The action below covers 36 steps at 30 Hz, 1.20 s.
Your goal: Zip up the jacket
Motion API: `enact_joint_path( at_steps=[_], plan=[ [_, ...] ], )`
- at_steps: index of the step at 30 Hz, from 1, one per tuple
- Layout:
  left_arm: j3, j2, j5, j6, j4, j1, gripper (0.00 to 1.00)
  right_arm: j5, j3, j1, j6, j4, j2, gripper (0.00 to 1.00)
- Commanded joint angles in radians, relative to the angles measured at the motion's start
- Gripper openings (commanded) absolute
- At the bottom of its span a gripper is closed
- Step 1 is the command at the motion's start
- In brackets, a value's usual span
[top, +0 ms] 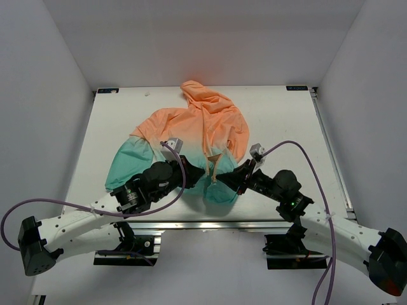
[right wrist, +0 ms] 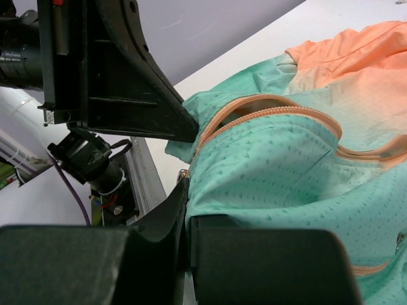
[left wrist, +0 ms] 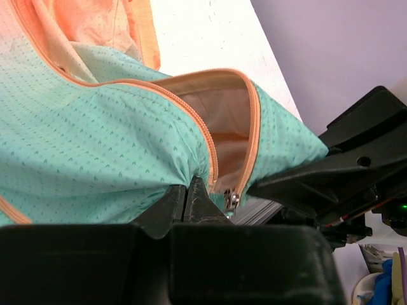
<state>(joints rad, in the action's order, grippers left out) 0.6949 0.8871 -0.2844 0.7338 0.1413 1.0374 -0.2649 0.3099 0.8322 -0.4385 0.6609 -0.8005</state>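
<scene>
when viewed from above, finds the jacket (top: 203,124) mid-table, hood far, teal hem near, orange zipper (left wrist: 205,130) parted at the hem. pinched there from the left by the left gripper (top: 198,171), fingers pressed together on teal fabric; from the right by the right gripper (top: 219,180), likewise clamped on the hem. beneath, white table (top: 286,114).
</scene>
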Motion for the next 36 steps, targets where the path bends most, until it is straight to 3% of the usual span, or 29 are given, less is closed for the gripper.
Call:
enact_joint_path(
  at_steps=[1,20,36],
  plan=[
    [0.008,0.003,-0.012,0.007,-0.062,0.004,0.00,-0.042,-0.002,0.001,0.004,0.083,-0.012,0.00],
    [0.006,0.004,0.013,0.024,-0.068,0.004,0.00,0.015,-0.060,0.001,-0.058,0.264,-0.045,0.00],
    [-0.003,-0.028,0.002,0.050,-0.060,0.004,0.00,0.035,-0.068,0.001,-0.048,0.238,-0.045,0.00]
  ],
)
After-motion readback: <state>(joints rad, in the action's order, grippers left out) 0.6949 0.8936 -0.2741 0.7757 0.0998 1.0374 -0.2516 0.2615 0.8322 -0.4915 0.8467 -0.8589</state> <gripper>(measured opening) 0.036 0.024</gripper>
